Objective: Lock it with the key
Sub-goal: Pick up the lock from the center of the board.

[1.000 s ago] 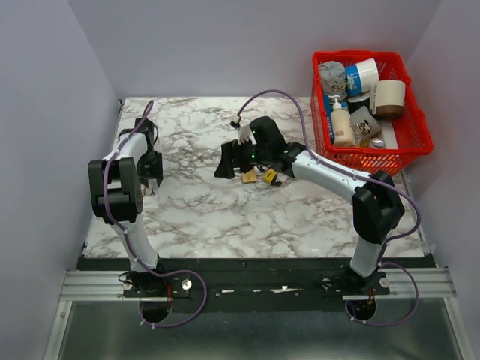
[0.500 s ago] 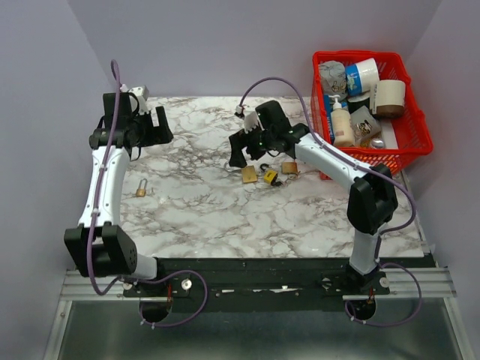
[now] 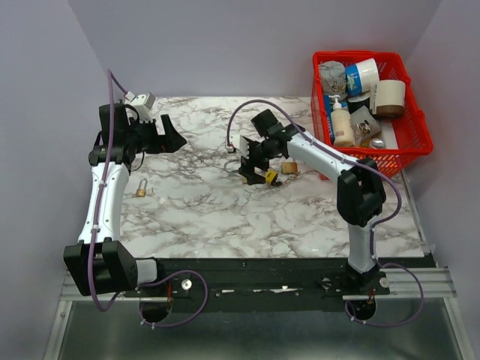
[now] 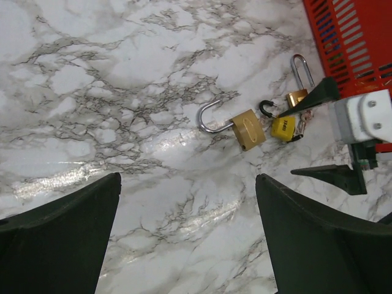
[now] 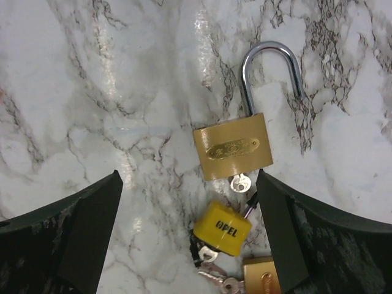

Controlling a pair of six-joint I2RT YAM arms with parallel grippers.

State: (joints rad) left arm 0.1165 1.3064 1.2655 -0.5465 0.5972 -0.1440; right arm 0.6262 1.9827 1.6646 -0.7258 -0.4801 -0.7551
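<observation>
- The left end effector (image 4: 187,180) is being held spread and empty above the white, grey-veined marble surface (image 3: 210,217), toward the far left corner. Only bare marble is being framed by its 2 dark fingers (image 4: 61,236).
- The right end effector (image 5: 188,177) is also being held spread, with nothing pinched, directly over a cluster of locks near the middle of the surface.
- The large brass padlock with the open steel shackle (image 5: 233,147) is lying flat in the gap between the right end effector's 2 fingers and is being touched by neither.
- A small silver key (image 5: 241,182) is being shown at the base of that padlock, at the keyhole; how far it is seated cannot be told.
- A yellow padlock lettered "OPEL" (image 5: 222,228) is lying just below the key, with further silver keys (image 5: 220,283) beside it.
- A 2nd brass padlock (image 4: 298,97), its shackle raised, is lying just beside the yellow one on the side of the red plastic basket (image 3: 375,159).
- A 3rd, smaller brass padlock (image 3: 140,188) is lying alone near the left arm, well apart from the cluster.
- The basket, at the far right, is being filled by bottles and tubs.
</observation>
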